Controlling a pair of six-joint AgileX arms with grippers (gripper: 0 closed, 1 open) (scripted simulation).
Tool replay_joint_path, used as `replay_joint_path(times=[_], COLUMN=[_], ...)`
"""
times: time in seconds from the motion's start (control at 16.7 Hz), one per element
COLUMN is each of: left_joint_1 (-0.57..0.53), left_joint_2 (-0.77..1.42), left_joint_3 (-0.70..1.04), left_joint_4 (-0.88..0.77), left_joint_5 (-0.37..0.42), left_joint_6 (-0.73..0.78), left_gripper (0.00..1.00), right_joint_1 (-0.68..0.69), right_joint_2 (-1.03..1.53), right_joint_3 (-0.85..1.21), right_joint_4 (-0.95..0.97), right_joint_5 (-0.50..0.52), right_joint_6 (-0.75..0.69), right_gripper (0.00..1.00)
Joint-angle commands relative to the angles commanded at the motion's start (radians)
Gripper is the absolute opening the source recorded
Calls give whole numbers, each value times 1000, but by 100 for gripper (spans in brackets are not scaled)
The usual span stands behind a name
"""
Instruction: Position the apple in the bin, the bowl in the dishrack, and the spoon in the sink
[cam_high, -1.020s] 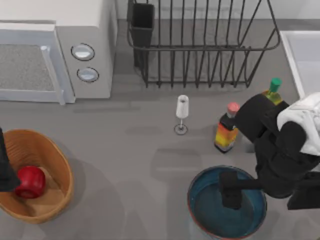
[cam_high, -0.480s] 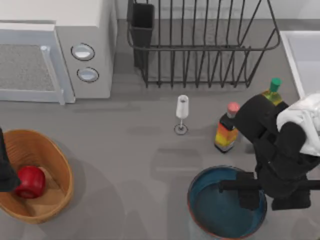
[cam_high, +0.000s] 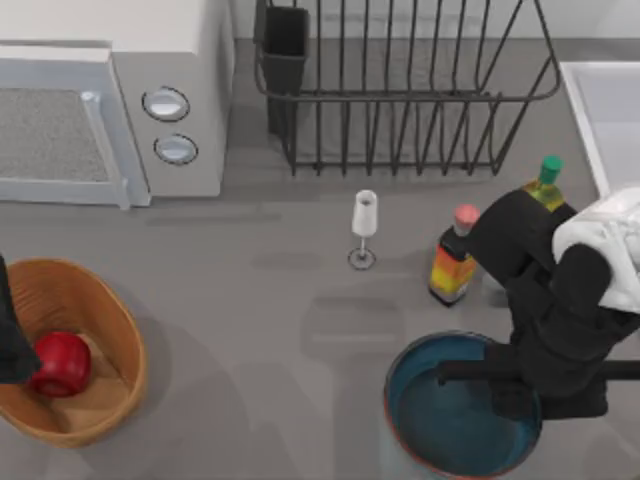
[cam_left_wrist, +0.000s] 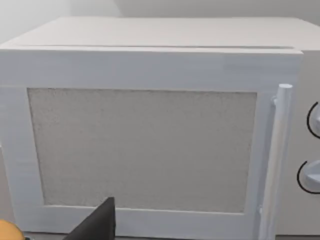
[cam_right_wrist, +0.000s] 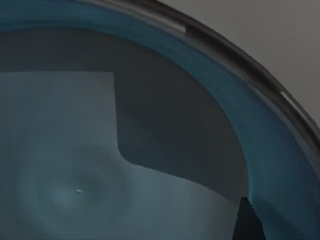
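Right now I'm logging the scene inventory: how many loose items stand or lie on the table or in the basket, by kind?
Bottles: 2, green-capped yellow bottle, pink-capped orange-striped bottle
Glasses: 1, white stemmed wine glass
Bowls: 1, teal glazed round bowl
Fruit: 1, glossy red apple
Total: 5

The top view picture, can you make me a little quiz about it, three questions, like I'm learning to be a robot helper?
1. True or false: the apple lies inside the bin.
2. Which arm's gripper is over the bowl? A) left B) right
3. Fill in: the little white glass stands between the dishrack and the ____.

Key:
1. True; the red fruit rests on the basket's floor.
2. B; the right gripper is at the bowl's right rim, while the left arm is parked at the table's left edge.
3. bowl.
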Motion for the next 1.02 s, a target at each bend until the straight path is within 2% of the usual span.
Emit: replay_joint_path(times=[0.42, 0.84, 1.02], left_joint_1=[0, 0, 0], left_joint_2=[0, 0, 0], left_joint_3=[0, 0, 0], left_joint_4=[0, 0, 0], left_joint_5=[0, 0, 0], left_joint_6=[0, 0, 0], left_gripper=[100, 100, 100], right_joint_1=[-2, -3, -4], right_joint_2=[-10, -111, -136], right_joint_3=[31, 237, 280], right_joint_4=[-39, -355, -414], right_joint_5=[0, 0, 0], right_joint_6=[3, -2, -6], right_gripper=[0, 0, 0])
